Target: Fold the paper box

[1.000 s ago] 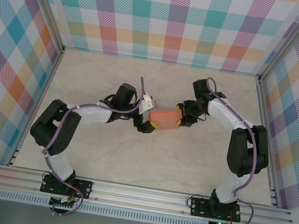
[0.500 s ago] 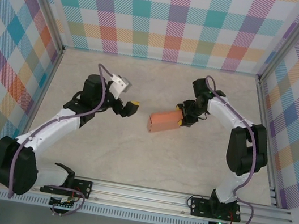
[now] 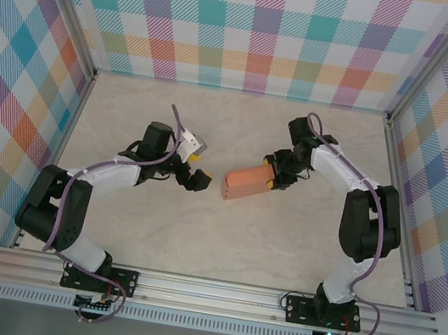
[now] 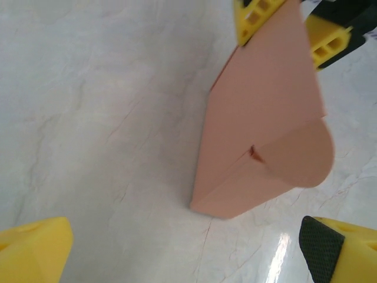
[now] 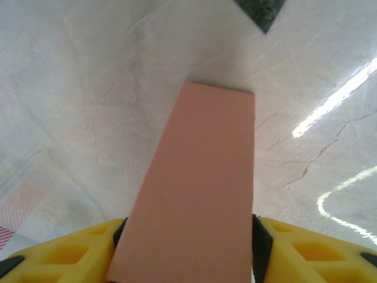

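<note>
The right fingers (image 5: 306, 250) are clamped on one short end of the paper box (image 5: 194, 194), a yellow finger against each side wall. The box runs out from between them toward the other arm. That hold looks meant to pin the thin card so it cannot slide or spin while its free end is worked. The left fingers (image 4: 35, 250) are spread wide with nothing between them. They hang just off that free end, aimed at it and not touching the card. From their side, the end shows a rounded flap (image 4: 297, 156) folded across the opening, with a small dark slit where it meets the body. I can't tell whether it is fully tucked in. The box lies on the pale marbled surface (image 3: 278, 254), about midway between the two arms and turned a little askew. To my eye the folding is close to done. What seems left is a press or tuck at that flap, and card this light could buckle if pushed off-centre against the other grip.
</note>
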